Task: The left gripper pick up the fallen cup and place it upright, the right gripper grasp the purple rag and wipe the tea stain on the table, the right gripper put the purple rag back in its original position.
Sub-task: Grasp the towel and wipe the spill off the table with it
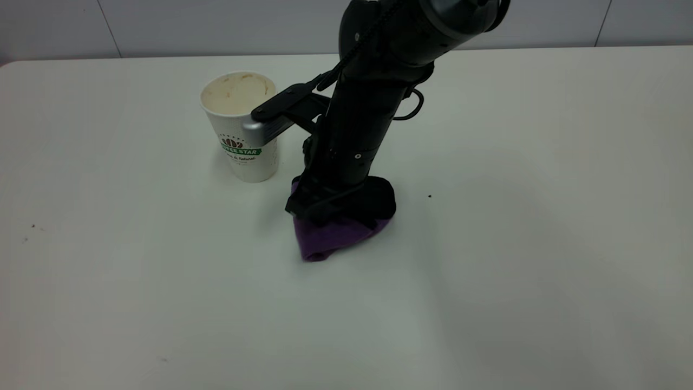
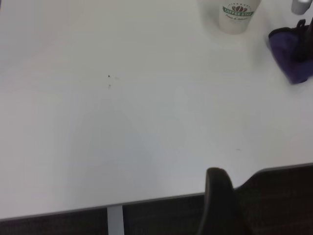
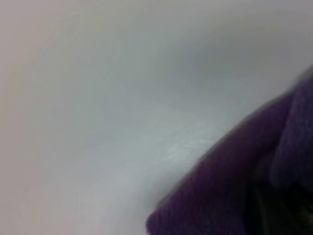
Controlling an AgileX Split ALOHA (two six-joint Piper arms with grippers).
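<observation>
Wiping with the rag, cup upright just behind.

Nearest, the purple rag [image 1: 330,238] is pressed onto the bench [image 1: 487,303] under the right gripper [image 1: 335,208], which is clenched on it. Just beyond stands the cup [image 1: 243,127], upright, close beside the arm's silver module; a sideways stroke could likely knock it over again. No tea stain shows. The left gripper [image 2: 220,205] sits withdrawn at the bench edge, its grip unreadable.
</observation>
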